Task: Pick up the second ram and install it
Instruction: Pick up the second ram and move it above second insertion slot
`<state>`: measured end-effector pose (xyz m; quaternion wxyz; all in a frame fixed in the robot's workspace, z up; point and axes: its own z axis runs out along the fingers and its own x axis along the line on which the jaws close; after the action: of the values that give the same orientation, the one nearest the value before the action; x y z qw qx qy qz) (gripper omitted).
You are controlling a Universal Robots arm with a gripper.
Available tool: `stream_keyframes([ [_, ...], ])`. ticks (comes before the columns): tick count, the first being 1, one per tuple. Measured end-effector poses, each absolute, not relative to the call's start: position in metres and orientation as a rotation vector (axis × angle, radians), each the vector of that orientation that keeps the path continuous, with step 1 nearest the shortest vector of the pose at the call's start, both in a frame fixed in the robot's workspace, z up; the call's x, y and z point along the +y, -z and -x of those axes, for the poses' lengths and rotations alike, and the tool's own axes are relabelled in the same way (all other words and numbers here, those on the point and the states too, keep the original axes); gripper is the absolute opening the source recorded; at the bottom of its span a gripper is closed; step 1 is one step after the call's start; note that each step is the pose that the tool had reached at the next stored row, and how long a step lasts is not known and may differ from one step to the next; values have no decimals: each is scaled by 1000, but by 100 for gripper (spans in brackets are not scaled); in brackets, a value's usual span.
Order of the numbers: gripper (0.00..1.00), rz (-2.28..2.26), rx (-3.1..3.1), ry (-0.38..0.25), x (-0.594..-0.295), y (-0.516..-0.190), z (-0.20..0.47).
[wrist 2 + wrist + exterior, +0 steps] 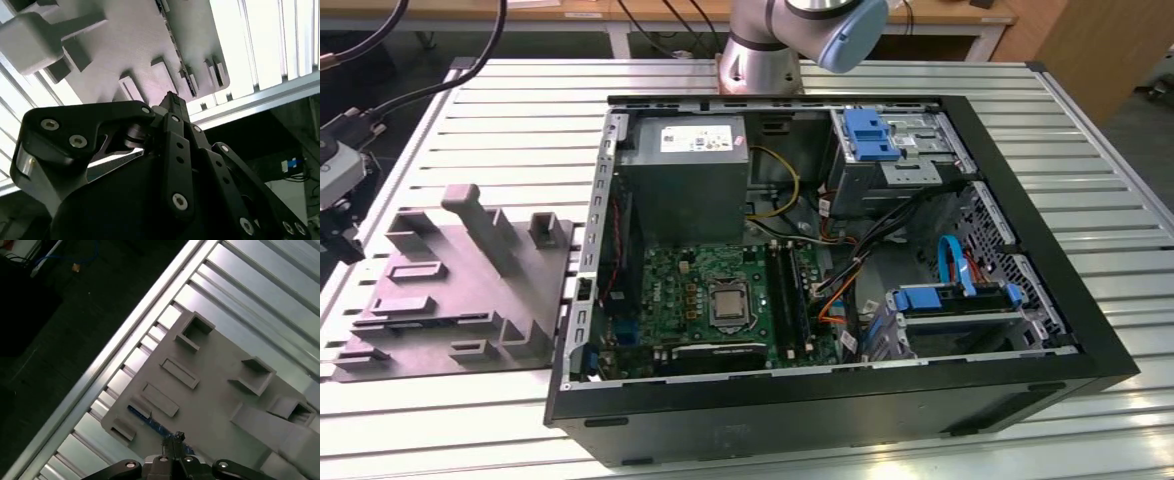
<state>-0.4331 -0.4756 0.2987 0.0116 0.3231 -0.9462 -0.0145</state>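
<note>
Ram [150, 423]: you'll find the blue strip standing on its long edge in the slotted holders of the grey tray [220, 390], close to the tray's edge. The holders probably keep it squared up for a clean grasp.
Tool [176, 436]: the fingertips look pressed together with nothing between them. In the first wrist view they hang over one end of the strip and seem not to touch it.
Tray: it sits on the slatted counter [480, 100], at the exterior view's left of the open case [854, 410]. That puts your pickup spot well apart from the board [680, 290].
Slots [787, 290]: long and dark, beside the silver socket [724, 305]. You cannot tell whether any is filled.
Progress: I judge the ram not yet lifted, since it stands in its holders.
</note>
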Motion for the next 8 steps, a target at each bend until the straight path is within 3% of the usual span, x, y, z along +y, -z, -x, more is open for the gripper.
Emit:
stream_keyframes([
  [8,10,-1218,-2868,43,-476,-298,433],
])
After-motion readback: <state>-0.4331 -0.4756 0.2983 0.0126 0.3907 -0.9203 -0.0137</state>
